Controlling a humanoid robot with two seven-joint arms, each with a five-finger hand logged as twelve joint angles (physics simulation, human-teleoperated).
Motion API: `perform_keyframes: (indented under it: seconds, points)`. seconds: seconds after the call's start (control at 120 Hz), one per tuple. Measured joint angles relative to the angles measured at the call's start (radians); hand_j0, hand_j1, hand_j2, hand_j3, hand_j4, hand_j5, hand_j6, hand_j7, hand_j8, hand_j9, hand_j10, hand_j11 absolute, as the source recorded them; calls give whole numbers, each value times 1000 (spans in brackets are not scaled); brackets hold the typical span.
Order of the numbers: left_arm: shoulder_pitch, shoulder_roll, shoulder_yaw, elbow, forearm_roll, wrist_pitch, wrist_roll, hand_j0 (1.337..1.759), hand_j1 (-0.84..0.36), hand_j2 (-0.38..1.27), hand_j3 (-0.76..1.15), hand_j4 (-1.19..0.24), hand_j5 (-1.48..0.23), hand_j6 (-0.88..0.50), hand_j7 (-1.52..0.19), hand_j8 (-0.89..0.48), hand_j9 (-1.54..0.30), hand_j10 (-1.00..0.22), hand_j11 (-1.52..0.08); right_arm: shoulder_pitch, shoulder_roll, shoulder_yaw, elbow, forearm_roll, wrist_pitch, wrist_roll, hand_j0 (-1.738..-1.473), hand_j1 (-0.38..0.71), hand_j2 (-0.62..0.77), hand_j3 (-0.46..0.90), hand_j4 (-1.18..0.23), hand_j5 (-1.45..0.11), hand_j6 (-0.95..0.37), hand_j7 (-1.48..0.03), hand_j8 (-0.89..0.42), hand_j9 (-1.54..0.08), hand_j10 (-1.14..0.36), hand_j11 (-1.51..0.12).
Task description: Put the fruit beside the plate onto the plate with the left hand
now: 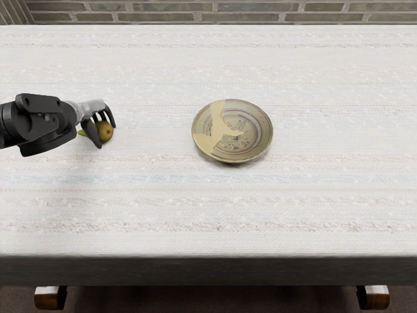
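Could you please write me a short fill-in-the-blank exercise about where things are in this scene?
1. The fruit sits on the table, to the picture's ___ of the plate.
2. The left hand is curled around the ___.
3. The fruit is not yet on the ___.
Missing words: left; fruit; plate.

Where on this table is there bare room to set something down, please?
Bare tabletop lies between the fruit and the plate, right of the plate, and along the front edge. Crowded only at left, where the left hand wraps the fruit.
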Motion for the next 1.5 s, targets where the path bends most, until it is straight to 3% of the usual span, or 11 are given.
perform_keyframes:
  seconds: [0.192,0.292,0.383,0.6,0.725,0.825,1.05,1.217,1.375,1.45,1.5]
  points:
    - [0,0,0,-1,-1,-3,0,1653,-228,241,0,-638,-865,-445,-874,-457,-882,-450,-892,0,0,0,0,0,0,0,-1658,-339,-2,0,-8,-10,-8,-10,-8,-10,-8,-10]
    - [-3,7,-1,-1,-2,-24,1,1653,-249,389,0,-657,-938,-453,-953,-457,-966,-465,-977,0,0,0,0,0,0,0,-1658,-339,-2,0,-8,-10,-8,-10,-8,-10,-8,-10]
    - [-9,10,-2,-1,-3,-48,1,1651,-271,421,0,-619,-991,-406,-1005,-430,-1029,-488,-1046,0,0,0,0,0,0,0,-1658,-339,-2,0,-8,-10,-8,-10,-8,-10,-8,-10]
    - [-90,66,-72,-4,-1,-190,1,1651,-246,407,0,-587,-1132,-346,-1126,-385,-1118,-518,-1106,0,0,0,0,0,0,0,-1658,-340,-2,0,-8,-10,-7,-10,-7,-10,-7,-10]
    - [-120,110,-184,-4,1,-230,1,1652,-237,399,0,-561,-1164,-335,-1128,-414,-1113,-541,-1110,0,0,0,0,0,0,0,-1658,-340,-2,0,-8,-10,-7,-10,-7,-10,-7,-10]
    - [-126,109,-324,-3,0,-240,0,1652,-300,548,0,-534,-1183,-304,-1136,-385,-1124,-548,-1120,0,0,0,0,0,0,0,-1658,-340,-2,0,-8,-10,-7,-10,-7,-10,-7,-10]
    - [-111,63,-636,1,9,-265,-3,1653,-293,486,0,-513,-1226,-292,-1159,-364,-1131,-592,-1130,0,0,0,0,0,0,0,-1658,-339,-2,0,-8,-10,-8,-10,-8,-10,-7,-10]
    - [-86,-3,-723,31,13,-266,-7,1654,-344,606,0,-552,-1257,-292,-1196,-325,-1143,-744,-1143,0,0,0,0,0,0,0,-1658,-339,-2,0,-8,-10,-8,-10,-8,-10,-8,-10]
    - [-79,-7,-746,64,13,-261,-9,1653,-383,732,0,-594,-1246,-320,-1204,-352,-1155,-804,-1158,0,0,0,0,0,0,0,-1658,-339,-2,0,-8,-10,-8,-10,-8,-10,-8,-10]
    - [-66,-38,-752,70,13,-256,-10,1654,-361,688,0,-610,-1126,-346,-1100,-392,-1061,-753,-1064,0,0,0,0,0,0,0,-1658,-339,-2,0,-8,-10,-8,-10,-8,-10,-8,-10]
    - [-63,-41,-762,72,11,-251,-10,1655,-282,554,0,-541,-964,-334,-944,-370,-913,-653,-916,0,0,0,0,0,0,0,-1658,-339,-2,0,-8,-10,-8,-10,-8,-10,-8,-10]
